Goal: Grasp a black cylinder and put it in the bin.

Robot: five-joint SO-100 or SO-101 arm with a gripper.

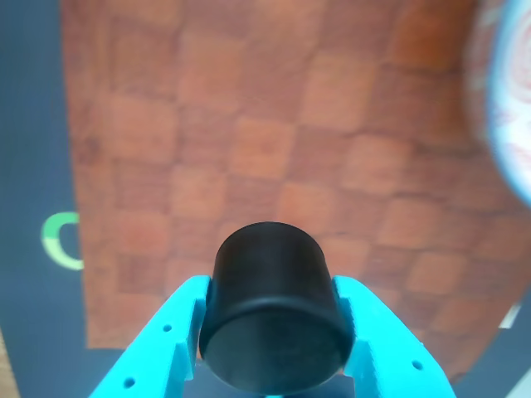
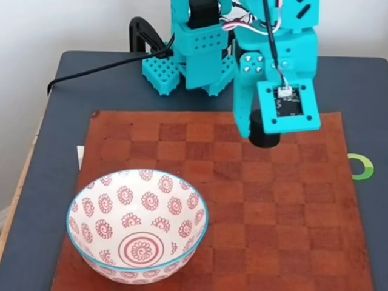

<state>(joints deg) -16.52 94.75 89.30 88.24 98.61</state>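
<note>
The black cylinder (image 1: 274, 311) sits between the two turquoise fingers of my gripper (image 1: 274, 332), which is shut on it and holds it clear of the board. In the fixed view the same cylinder (image 2: 264, 132) hangs under the gripper (image 2: 262, 130) above the far right part of the checkered board. The bin (image 2: 137, 227), a white bowl with red spirals and a blue rim, stands at the board's near left corner. Its blurred rim (image 1: 508, 108) shows at the right edge of the other view.
A reddish-brown checkered board (image 2: 242, 206) covers most of the dark table (image 2: 30, 200). A small green ring mark (image 2: 362, 167) lies on the table right of the board, also visible as a green ring mark (image 1: 62, 240) at left. The arm's base (image 2: 194, 54) and cable stand at the back.
</note>
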